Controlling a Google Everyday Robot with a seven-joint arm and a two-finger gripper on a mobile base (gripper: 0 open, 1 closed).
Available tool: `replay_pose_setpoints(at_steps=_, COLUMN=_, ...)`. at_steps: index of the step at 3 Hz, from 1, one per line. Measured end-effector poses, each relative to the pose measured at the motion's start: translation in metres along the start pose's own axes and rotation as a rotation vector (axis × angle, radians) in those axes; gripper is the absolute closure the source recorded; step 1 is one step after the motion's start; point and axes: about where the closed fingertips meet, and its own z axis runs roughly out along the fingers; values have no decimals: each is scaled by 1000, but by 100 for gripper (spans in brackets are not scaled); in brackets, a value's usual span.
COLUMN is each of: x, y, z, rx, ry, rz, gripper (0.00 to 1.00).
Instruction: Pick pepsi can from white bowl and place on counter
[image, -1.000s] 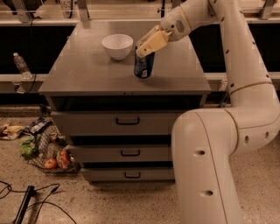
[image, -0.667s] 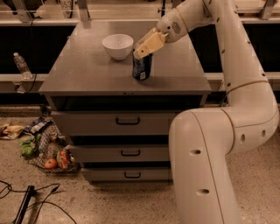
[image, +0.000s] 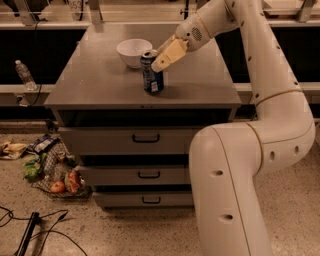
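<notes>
**Where everything lies, taken from the can**

The small dark blue metal pepsi can (image: 152, 75) stands upright on the flat grey metal worktop (image: 95, 82), roughly midway across it and toward its front edge. Behind the can and a little to its left, on the same worktop, sits the small round white bowl (image: 133, 51). The robot's beige two-finger gripper (image: 161, 59) is at the can's upper right side, level with its rim. Its arm reaches in from behind and to the right. Directly below the can, three grey metal drawers (image: 145, 137) are stacked under the worktop. Far to the can's left, off the worktop on a lower ledge, stands a clear plastic water bottle (image: 23, 74). On the floor, below and left of the can, lies a wire mesh bag of produce (image: 55, 175).
</notes>
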Motion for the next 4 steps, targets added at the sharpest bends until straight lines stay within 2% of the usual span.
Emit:
replay_pose_setpoints(at_steps=1, x=9, y=-2, z=-7, rx=14, ry=10, rz=36, gripper=0)
replay_pose_setpoints(at_steps=2, x=30, y=-17, z=-65, rx=173, ry=-33, rz=70, gripper=0)
replay_pose_setpoints(at_steps=3, x=53, y=-54, z=-191, rx=600, ry=-97, rz=37, gripper=0)
replay_pose_setpoints(at_steps=4, x=87, y=-75, z=-267, rx=923, ry=-51, rz=122, gripper=0)
